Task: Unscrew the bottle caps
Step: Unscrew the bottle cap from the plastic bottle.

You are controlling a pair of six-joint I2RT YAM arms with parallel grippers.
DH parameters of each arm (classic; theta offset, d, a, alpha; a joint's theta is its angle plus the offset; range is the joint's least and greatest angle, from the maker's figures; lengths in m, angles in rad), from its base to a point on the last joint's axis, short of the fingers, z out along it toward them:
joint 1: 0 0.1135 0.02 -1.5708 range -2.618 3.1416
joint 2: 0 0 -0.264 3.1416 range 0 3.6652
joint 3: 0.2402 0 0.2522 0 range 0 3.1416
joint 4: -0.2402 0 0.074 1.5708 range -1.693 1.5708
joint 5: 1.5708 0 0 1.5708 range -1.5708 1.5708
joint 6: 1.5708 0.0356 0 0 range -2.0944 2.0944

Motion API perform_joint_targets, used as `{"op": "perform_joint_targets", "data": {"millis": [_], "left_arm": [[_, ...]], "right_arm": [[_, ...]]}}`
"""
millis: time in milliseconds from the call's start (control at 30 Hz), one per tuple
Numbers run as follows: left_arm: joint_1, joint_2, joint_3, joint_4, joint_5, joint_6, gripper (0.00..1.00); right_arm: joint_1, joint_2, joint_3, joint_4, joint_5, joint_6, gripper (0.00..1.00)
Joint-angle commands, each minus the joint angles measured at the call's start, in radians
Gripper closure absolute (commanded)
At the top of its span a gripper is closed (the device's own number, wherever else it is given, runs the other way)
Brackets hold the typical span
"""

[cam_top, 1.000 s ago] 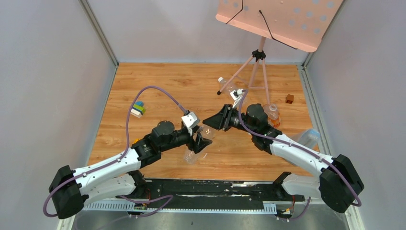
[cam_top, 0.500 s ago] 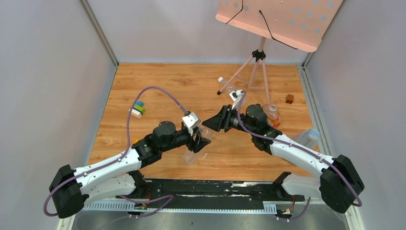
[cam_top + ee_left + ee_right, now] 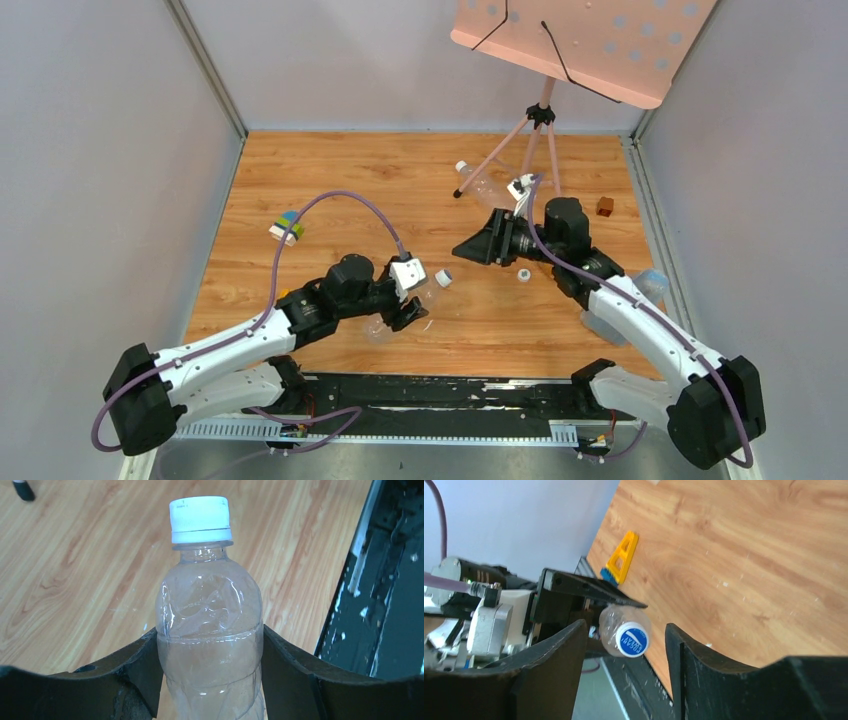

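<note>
My left gripper is shut on a clear plastic bottle, both jaws pressed against its lower body. The bottle's white cap sits on its neck and points toward the right arm. My right gripper stands open, a short way right of that cap and apart from it. In the right wrist view the cap's blue-and-white top shows beyond the open fingers. A loose white cap lies on the table below the right gripper.
A pink music stand's tripod stands at the back, with another capped bottle lying at its feet. A brown cube sits far right, coloured blocks at left, a yellow-handled brush near the left arm. More bottles lie by the right arm.
My right gripper has opened and drawn back to the right, away from the cap. My left arm has carried the bottle slightly nearer and lower. The loose cap has come into view.
</note>
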Motion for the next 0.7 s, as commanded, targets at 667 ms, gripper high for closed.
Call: {"op": "perform_joint_targets", "data": {"millis": [667], "left_arm": [[0.000,0.014,0.089,-0.143,0.163,0.196,0.88]], "right_arm": [[0.024,0.211,0.104,-0.199,-0.378,-0.144,0.56]]}}
